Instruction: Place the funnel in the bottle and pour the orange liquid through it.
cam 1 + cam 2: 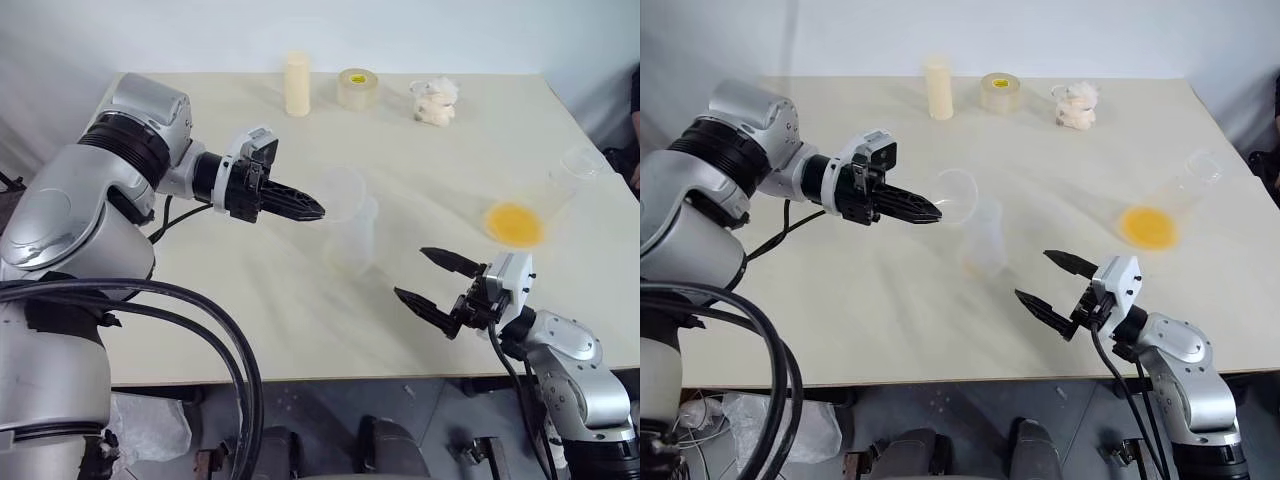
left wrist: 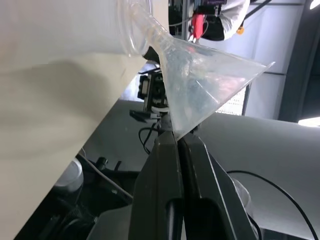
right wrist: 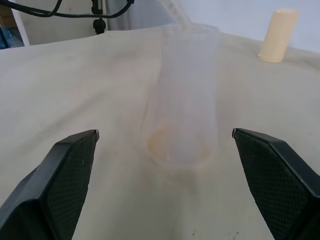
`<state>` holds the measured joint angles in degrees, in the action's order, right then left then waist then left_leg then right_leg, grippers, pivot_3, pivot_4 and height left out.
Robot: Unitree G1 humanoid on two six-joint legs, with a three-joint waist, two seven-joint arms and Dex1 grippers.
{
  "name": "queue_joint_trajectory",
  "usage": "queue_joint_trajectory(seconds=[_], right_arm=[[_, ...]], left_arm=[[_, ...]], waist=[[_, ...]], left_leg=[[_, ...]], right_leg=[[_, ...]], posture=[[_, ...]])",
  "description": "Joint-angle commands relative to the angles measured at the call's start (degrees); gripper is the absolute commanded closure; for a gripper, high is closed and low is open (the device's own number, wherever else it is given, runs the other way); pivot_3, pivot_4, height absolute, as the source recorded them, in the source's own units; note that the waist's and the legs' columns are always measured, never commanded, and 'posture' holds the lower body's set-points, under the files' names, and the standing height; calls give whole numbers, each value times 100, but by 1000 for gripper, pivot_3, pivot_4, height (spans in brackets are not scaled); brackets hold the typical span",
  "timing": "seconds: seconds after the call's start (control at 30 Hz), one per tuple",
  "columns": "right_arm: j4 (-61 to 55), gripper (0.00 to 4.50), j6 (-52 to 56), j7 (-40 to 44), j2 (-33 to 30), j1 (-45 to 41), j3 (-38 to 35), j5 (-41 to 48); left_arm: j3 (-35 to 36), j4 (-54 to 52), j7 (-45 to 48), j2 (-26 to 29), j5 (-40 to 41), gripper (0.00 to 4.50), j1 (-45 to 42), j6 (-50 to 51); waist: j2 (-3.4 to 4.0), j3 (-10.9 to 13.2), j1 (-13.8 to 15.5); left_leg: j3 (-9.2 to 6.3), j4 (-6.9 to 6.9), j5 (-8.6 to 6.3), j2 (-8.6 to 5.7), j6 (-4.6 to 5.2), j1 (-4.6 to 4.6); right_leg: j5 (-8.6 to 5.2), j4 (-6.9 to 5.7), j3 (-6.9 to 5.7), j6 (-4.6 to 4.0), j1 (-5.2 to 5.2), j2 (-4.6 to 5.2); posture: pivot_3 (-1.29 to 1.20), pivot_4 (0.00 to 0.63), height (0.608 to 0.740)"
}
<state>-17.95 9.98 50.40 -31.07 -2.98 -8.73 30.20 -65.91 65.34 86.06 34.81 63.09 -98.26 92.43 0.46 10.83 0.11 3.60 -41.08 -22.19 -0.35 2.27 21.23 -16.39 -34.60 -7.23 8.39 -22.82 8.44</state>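
lowering the clear funnel (image 2: 200, 80) toward the frosted bottle (image 1: 985, 238), left gripper (image 1: 305, 207) clamped shut on the cone's rim, spout tip right at the bottle's wide mouth in the left wrist view. the bottle stands upright mid-table, at about 3 o'clock from the left fingertips and touching nothing else. right gripper (image 1: 1052, 281) hangs wide open and empty at 5 o'clock from the bottle, jaws facing it in the right wrist view. orange liquid (image 1: 514, 223) sits as a shallow pool in a clear wide-based vessel (image 1: 1185, 190) standing upright at about 3 o'clock, well apart from the bottle.

to do this well, i'd judge: bring the spout plumb over the mouth's centre before dropping, go slow, since the light bottle could tip if the spout snags the rim. the open right gripper could steady the bottle. let go only once the cone rests level.
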Motion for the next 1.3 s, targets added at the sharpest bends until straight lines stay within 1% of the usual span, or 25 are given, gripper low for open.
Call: queue_joint_trajectory(seconds=[0.03,0.33,0.43,0.5,0.7,0.83,0.93,1.03,1.07,1.13,1.2,1.3], right_arm=[[-257,0,-119,-26,11,32,-23,22],[-278,0,-144,-100,21,42,-34,5],[-272,0,-188,-123,37,-17,-59,22],[-280,0,-198,-131,34,-48,-80,48],[-347,0,-170,-194,-1,-181,-217,208],[-297,0,-189,-170,-29,-196,-240,189],[-255,0,-196,-156,-45,-223,-250,180],[-212,0,-198,-146,-73,-274,-262,161],[-205,0,-189,-148,-93,-288,-284,160],[-186,0,-172,-128,-167,-293,-346,160],[-156,0,-159,-101,-232,-298,-394,174],[-67,0,-126,-36,-343,-345,-464,199]], left_arm=[[360,119,644,-67,-259,4458,-41,7],[889,224,644,-398,-916,4458,-75,7],[1074,342,644,-501,-1099,3835,-98,7],[1176,379,644,-539,-1187,3294,-107,7],[1410,434,644,-597,-1397,1305,-134,7],[1567,458,644,-611,-1515,75,-180,7],[1698,449,644,-589,-1626,29,-224,7],[1964,385,643,-488,-1907,29,-249,7],[2060,136,643,-333,-1993,29,-192,-172],[2438,-452,643,21,-2083,29,48,-1012],[2849,-940,644,261,-2152,29,361,-1728],[3196,-1652,611,615,-2395,29,921,-2200]], waist=[[0,0,-4],[-1,0,-3],[-1,1,-4],[-1,1,-4],[-1,1,-3],[-1,1,-1],[-1,1,-2],[-1,1,-9],[-1,1,-10],[-2,3,-20],[0,3,-23],[1,3,-13]], left_leg=[[1,0,0,0,0,0],[1,-1,0,0,0,0],[4,0,0,1,0,-1],[6,-1,0,1,0,-1],[3,-1,0,1,0,0],[5,-1,0,0,0,0],[5,-1,0,0,0,0],[5,-1,0,1,0,-1],[5,-1,0,1,0,-1],[4,0,0,2,0,0],[2,3,0,7,0,0],[1,0,0,8,0,-3]], right_leg=[[0,0,0,0,0,0],[0,-1,-1,0,0,0],[0,-1,-1,0,0,0],[0,-1,-1,0,0,0],[0,-1,-2,0,0,0],[0,-3,-2,0,0,0],[0,-3,-2,0,0,0],[0,-3,-2,0,0,0],[0,-3,-2,0,0,0],[0,-4,-2,0,-4,0],[0,-10,6,0,-17,2],[0,-24,7,0,-19,5]], posture=[[0,150,740],[0,150,740],[0,150,740],[0,150,740],[0,150,740],[0,150,740],[0,150,740],[0,150,740],[0,150,740],[0,150,740],[0,150,740],[0,150,740]])
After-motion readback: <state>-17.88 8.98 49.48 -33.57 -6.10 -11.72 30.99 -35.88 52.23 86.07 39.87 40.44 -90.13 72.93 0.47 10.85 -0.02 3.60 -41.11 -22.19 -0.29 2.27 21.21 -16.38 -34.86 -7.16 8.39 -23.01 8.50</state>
